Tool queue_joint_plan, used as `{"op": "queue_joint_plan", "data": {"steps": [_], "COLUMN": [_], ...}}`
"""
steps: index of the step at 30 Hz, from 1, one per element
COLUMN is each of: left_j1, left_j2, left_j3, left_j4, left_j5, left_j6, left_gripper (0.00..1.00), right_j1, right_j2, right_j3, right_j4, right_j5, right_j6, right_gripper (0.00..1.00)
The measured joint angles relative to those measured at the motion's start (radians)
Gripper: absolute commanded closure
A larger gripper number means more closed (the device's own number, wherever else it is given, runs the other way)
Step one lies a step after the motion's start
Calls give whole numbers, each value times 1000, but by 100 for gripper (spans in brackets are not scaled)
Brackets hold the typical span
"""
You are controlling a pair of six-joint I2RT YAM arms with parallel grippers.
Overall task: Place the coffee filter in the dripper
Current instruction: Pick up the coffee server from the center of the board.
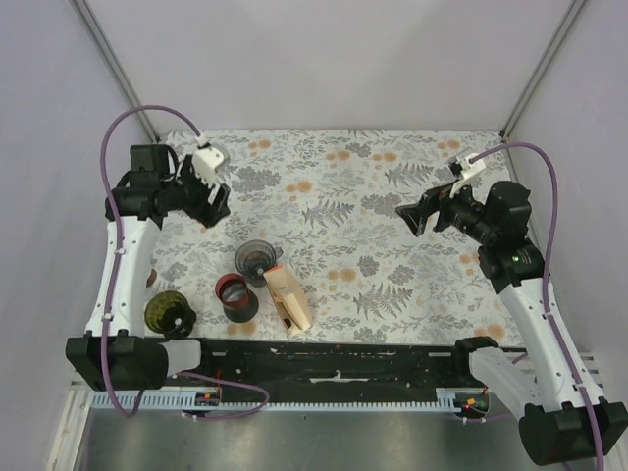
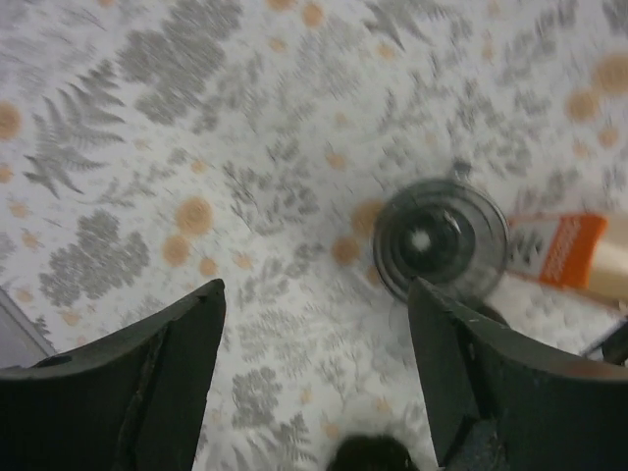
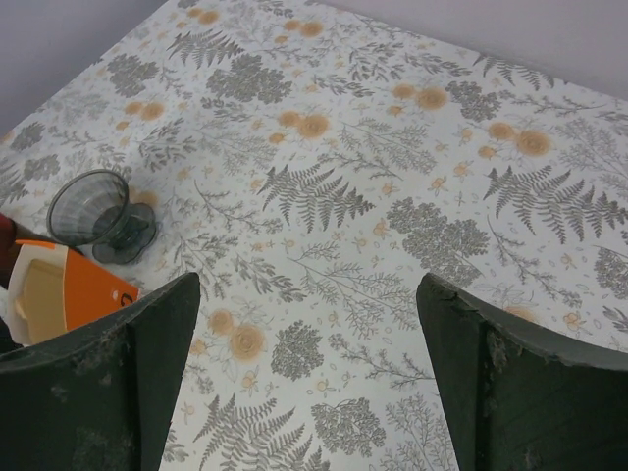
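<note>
The left gripper (image 1: 218, 204) is held with its jaws spread apart over the fern-printed tablecloth (image 1: 392, 285), near the left edge. Well below it and rightward, the translucent grey plastic dripper (image 1: 257, 258) is stood upright, only its own ribs seen inside. The orange-and-cream carton of paper filters (image 1: 287, 297) is laid just beside it, by the near edge. A broad stretch of cloth is left before the right gripper (image 1: 410, 218), likewise spread.

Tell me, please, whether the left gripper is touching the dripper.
Apart. The top external view shows a stretch of bare patterned tablecloth between the open left gripper and the dripper.
</note>
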Motion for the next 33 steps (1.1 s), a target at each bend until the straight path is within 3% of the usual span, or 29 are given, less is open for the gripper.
{"op": "queue_joint_plan", "data": {"steps": [4,7,11,17,20,22,26,27,33], "left_j1": [-8,-18,-57,-109,-154,-183,-213,-214,-215], "left_j2": [-60,-140,-206,-172,-154,-149,-149,-149,-150], "left_j3": [-57,-134,-207,-326,-360,-374,-393,-393,-368], "left_j4": [-298,-421,-490,-488,-441,-417,-387,-383,-422], "left_j5": [-1,-11,-32,-87,-133,-150,-161,-159,-158], "left_j6": [217,321,379,383,354,336,302,296,279], "left_gripper": [11,11,13,22,33,47,94,98,98], "right_j1": [18,26,27,29,29,29,29,29,29], "right_j2": [-26,-29,-30,-45,-51,-51,-55,-56,-62], "right_j3": [0,2,2,2,2,2,2,2,2], "right_j4": [-48,-59,-69,-77,-77,-77,-80,-81,-81], "right_j5": [-24,-31,-38,-41,-41,-41,-41,-41,-40], "right_j6": [-17,-29,-36,-43,-43,-43,-47,-48,-50], "right_gripper": [2,2,2,2,2,2,2,2,2]}}
